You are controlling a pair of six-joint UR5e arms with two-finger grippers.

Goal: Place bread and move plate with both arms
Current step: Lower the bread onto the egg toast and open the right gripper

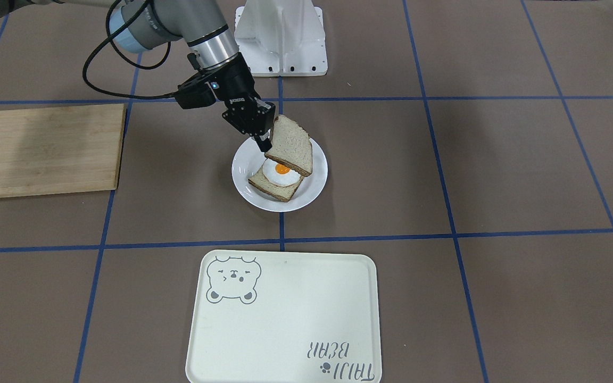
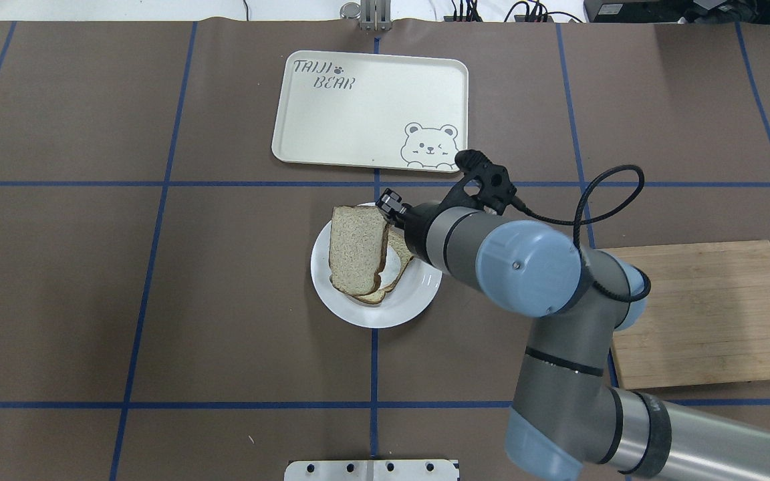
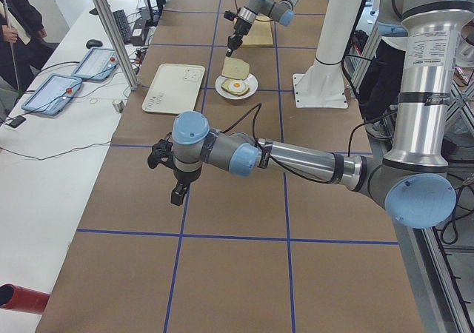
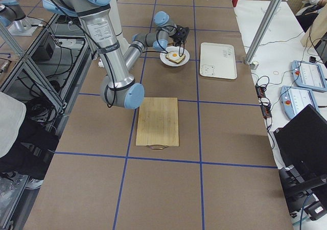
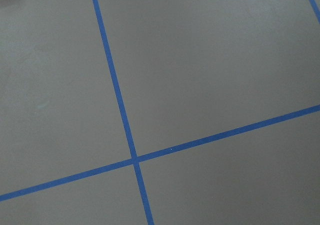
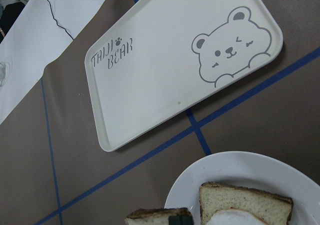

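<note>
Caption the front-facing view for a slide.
Right gripper holds the plain bread tilted over the egg-topped slice on the white plate; bear-print tray lies nearby.

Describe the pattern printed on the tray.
A grey bear and TAIJI BEAR lettering on the cream tray; clearest in the right wrist view.

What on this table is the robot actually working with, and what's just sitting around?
In the job:
- bread, held by the right gripper above the plate
- white plate, carrying an egg-topped slice
- left gripper, far from the plate

Just lying about:
- wooden cutting board
- bear-print tray, possibly the plate's destination
</note>
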